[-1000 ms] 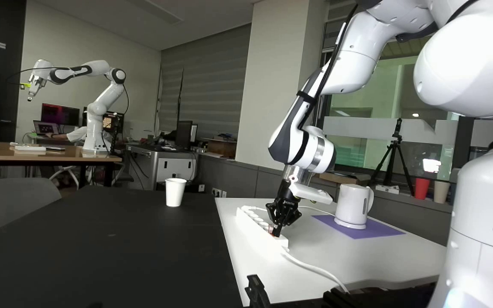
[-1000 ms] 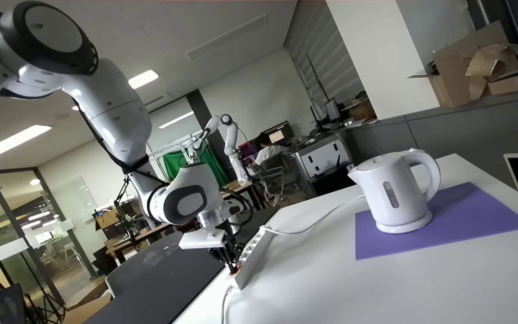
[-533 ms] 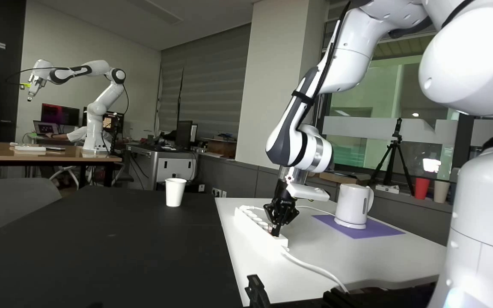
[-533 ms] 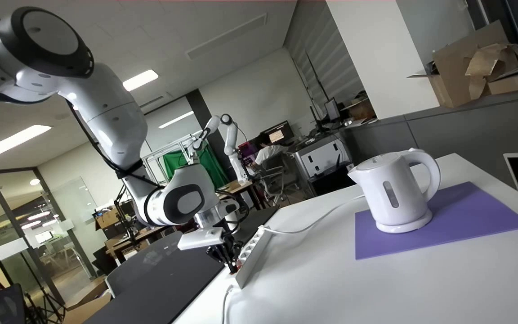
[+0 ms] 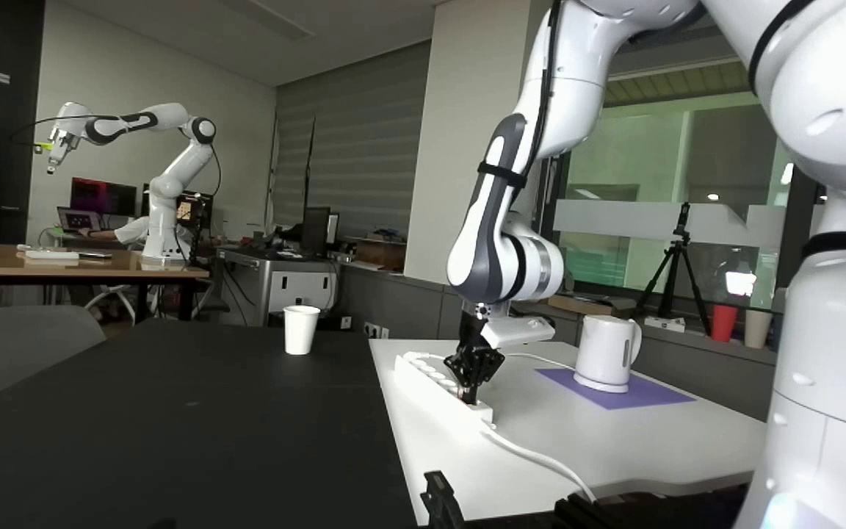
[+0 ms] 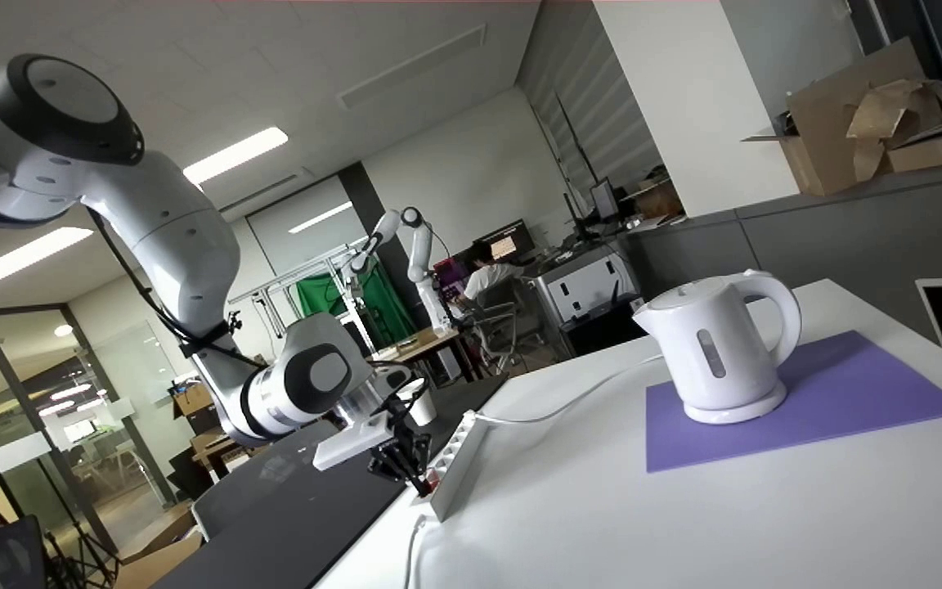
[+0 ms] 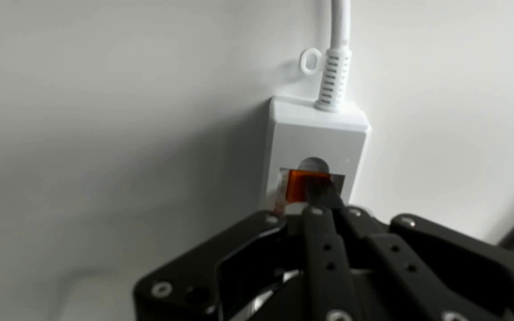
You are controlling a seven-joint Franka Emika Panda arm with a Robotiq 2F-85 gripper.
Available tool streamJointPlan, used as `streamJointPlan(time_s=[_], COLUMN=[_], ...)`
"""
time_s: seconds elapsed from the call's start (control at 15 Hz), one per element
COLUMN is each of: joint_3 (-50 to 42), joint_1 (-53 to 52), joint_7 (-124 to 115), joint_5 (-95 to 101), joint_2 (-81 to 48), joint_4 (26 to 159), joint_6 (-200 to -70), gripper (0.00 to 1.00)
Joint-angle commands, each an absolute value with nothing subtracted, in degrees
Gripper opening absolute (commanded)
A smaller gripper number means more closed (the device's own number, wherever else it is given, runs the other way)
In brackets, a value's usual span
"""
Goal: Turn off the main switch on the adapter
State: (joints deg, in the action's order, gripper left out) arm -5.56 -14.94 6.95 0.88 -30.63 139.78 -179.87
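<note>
The adapter, a long white power strip, lies near the edge of the white table in both exterior views point(image 5: 430, 393) point(image 6: 463, 466). Its cable end shows in the wrist view point(image 7: 317, 138). The main switch, a red-orange rocker, shows in the wrist view point(image 7: 296, 187) near that end. A bit of its red shows in an exterior view point(image 6: 432, 480). My gripper point(image 7: 321, 191) is shut with its fingers together and nothing between them. Its tips cover the right part of the switch and seem to touch it. The gripper also points down onto the strip in both exterior views point(image 5: 470, 399) point(image 6: 423, 489).
A white kettle point(image 6: 720, 352) stands on a purple mat point(image 6: 863, 393) on the white table point(image 6: 643, 523). White cables point(image 5: 540, 461) run from both strip ends. A black table point(image 5: 173, 426) adjoins, with a white cup point(image 5: 299, 330) on it.
The arm's wrist has tilted and shifted, with the fingertips staying at the switch. The strip has turned slightly, its far end moving toward the black table. The gripper stays shut.
</note>
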Motion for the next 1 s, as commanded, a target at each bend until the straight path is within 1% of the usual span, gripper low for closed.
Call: streamJointPlan(time_s=[0.0,0.2,0.33,0.6,0.93], joint_3=[-14.4,-18.2,-19.2,-19.7,-21.3], joint_1=[-26.9,-32.8,-34.3,-34.6,-34.1], joint_7=[1.1,-0.1,-0.7,-2.0,-4.1], joint_5=[3.1,2.0,1.5,1.1,2.9], joint_2=[-36.1,-36.5,-34.6,-29.1,-23.5], joint_4=[138.9,139.1,139.2,139.7,139.3], joint_6=[-182.8,-183.1,-182.2,-180.2,-174.8], gripper=[0.00,0.00,0.00,0.00,0.00])
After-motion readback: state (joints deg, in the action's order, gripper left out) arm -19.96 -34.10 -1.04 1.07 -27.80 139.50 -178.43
